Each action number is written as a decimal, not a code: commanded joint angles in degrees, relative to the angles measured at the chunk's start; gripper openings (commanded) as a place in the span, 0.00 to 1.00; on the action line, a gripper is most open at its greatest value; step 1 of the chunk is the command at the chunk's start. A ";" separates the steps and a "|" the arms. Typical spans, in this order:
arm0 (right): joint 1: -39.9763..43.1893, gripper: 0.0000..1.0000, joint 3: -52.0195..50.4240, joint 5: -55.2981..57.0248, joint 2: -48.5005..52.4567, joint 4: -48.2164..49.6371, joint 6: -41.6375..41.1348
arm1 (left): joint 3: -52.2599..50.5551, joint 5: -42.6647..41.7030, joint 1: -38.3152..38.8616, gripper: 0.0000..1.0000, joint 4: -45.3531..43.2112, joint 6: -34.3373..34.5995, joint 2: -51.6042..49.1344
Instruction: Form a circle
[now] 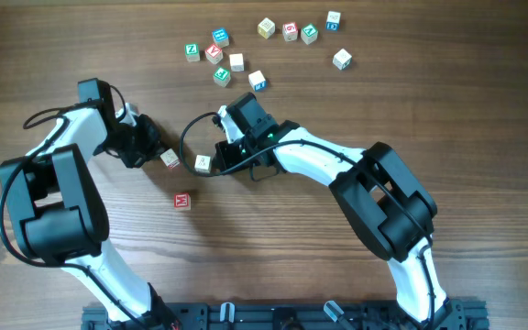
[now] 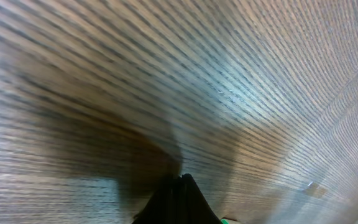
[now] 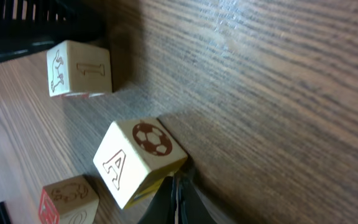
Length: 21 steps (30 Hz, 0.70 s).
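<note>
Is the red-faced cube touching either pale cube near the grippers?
No, overhead the red-faced cube sits apart from the left pale cube and the right pale cube, with gaps between them.

We read a capital A on one face of the front cube (image 3: 138,163), near the middle of the worktop (image 3: 278,93), beside a football emblem on the neighbouring face. The rear cube (image 3: 79,70) carries a numeral 1. We cannot read the letters on the far-edge cubes (image 1: 290,32).
</note>
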State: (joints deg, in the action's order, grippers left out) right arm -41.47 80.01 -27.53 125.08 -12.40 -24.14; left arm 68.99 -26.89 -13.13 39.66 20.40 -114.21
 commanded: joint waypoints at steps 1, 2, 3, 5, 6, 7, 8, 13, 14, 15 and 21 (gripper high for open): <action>-0.31 0.04 -0.11 1.57 1.11 1.44 0.17 | -0.55 1.88 0.52 0.04 -0.33 -0.70 -0.76; -0.31 0.04 -0.11 1.60 1.11 1.51 0.20 | -0.55 1.88 0.52 0.04 -0.33 -0.70 -0.76; -0.31 0.04 -0.11 1.57 1.11 1.51 0.17 | -0.55 1.88 0.55 0.04 -0.31 -0.70 -0.76; -0.31 0.05 -0.11 1.53 1.11 1.49 0.20 | -0.55 1.88 0.55 0.04 -0.20 -0.70 -0.76; -0.31 0.05 -0.11 0.94 1.11 1.57 0.33 | -0.55 1.88 0.55 0.04 -0.17 -0.70 -0.76; -0.31 0.05 -0.11 0.00 1.11 1.79 1.07 | -0.55 1.88 0.55 0.04 -0.17 -0.70 -0.76; -0.31 0.04 -0.11 -2.21 1.11 2.38 2.40 | -0.55 1.88 0.55 0.04 -0.20 -0.70 -0.76; -0.31 0.05 -0.11 -3.48 1.11 2.69 3.17 | -0.55 1.88 0.55 0.04 -0.20 -0.70 -0.76; -0.31 0.05 -0.11 -3.48 1.11 2.67 3.15 | -0.55 1.88 0.55 0.04 -0.20 -0.70 -0.76; -0.31 0.04 -0.11 -3.48 1.11 2.67 3.15 | -0.55 1.88 0.55 0.04 -0.20 -0.70 -0.76; -0.31 0.05 -0.11 -3.06 1.11 2.82 4.59 | -0.55 2.54 0.55 0.04 -0.20 -0.70 -0.76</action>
State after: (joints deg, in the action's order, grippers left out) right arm -41.47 80.01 -29.61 125.43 -9.98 -21.67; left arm 68.99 -26.92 -13.02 39.62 20.43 -114.21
